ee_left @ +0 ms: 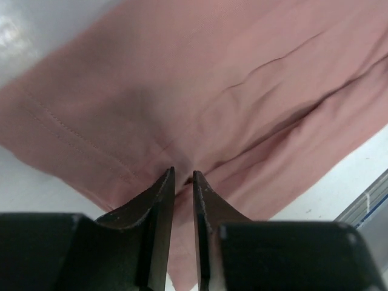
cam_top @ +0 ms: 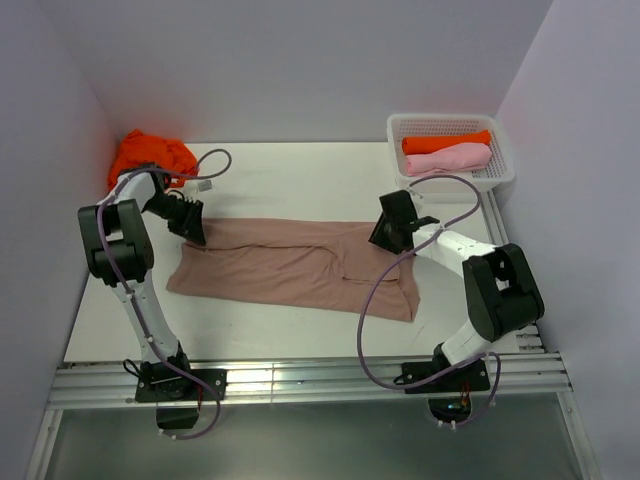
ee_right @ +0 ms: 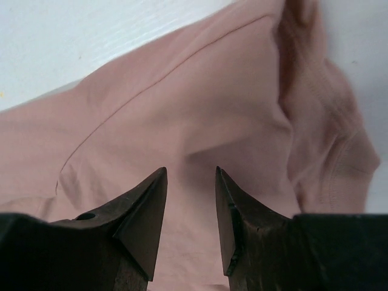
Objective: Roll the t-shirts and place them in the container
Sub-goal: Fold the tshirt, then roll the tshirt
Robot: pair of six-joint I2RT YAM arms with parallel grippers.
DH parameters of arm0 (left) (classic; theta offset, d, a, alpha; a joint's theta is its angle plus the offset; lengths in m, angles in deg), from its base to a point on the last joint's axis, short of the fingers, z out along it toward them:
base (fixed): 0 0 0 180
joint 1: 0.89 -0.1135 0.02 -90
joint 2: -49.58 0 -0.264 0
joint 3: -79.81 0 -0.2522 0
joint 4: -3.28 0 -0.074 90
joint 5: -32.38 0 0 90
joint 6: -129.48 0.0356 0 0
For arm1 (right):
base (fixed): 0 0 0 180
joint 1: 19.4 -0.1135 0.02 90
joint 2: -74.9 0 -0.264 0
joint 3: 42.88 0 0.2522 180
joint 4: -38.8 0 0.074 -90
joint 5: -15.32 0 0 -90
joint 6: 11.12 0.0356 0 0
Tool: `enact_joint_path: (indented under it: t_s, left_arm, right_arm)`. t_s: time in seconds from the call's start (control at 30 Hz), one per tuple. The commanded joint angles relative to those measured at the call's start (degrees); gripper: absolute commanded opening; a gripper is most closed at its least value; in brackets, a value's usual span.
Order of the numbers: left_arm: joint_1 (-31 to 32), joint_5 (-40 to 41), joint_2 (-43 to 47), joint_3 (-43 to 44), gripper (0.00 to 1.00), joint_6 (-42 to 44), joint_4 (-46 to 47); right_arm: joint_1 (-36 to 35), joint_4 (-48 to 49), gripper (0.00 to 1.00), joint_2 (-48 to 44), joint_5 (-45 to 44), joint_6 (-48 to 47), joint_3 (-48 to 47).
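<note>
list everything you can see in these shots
flat shirt: 1, dusty pinkish-brown, spread across the middle of the table
crumpled shirt: 1, bright orange, far left corner
rolled orange shirt: 1, orange, in the basket
rolled pink shirt: 1, light pink, in the basket, in front of the orange roll
basket: 1, white mesh, far right corner
table: 1, white
cables: 2, purple, looping along the arms
arms: 2, black and white, one on each side
left gripper: 1, black, narrow gap, tips at the flat shirt's left end
right gripper: 1, black, open, over the flat shirt's right end
</note>
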Motion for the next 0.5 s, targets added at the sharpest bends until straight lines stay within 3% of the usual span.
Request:
enact_joint_path:
  t_s: [0.0,0.3,0.47]
  left_arm:
    - [-0.7,2.6,-1.5,-1.2,0.23,-0.3,3.1]
    - [-2.8,6.2,-4.4,0.1,0.18,-2.1,6.0]
    - [-3.7,4.5,-3.7,2.4,0.23,-0.9,3.8]
  right_arm:
    - [2.6,1.6,0.45,0.6,0.5,0.6,1.4]
    - [5.5,0.0,0.46,3.9,1.0,-0.9,0.7]
    - [6.6,-1.8,0.46,4.5,0.9,-1.7,-0.4]
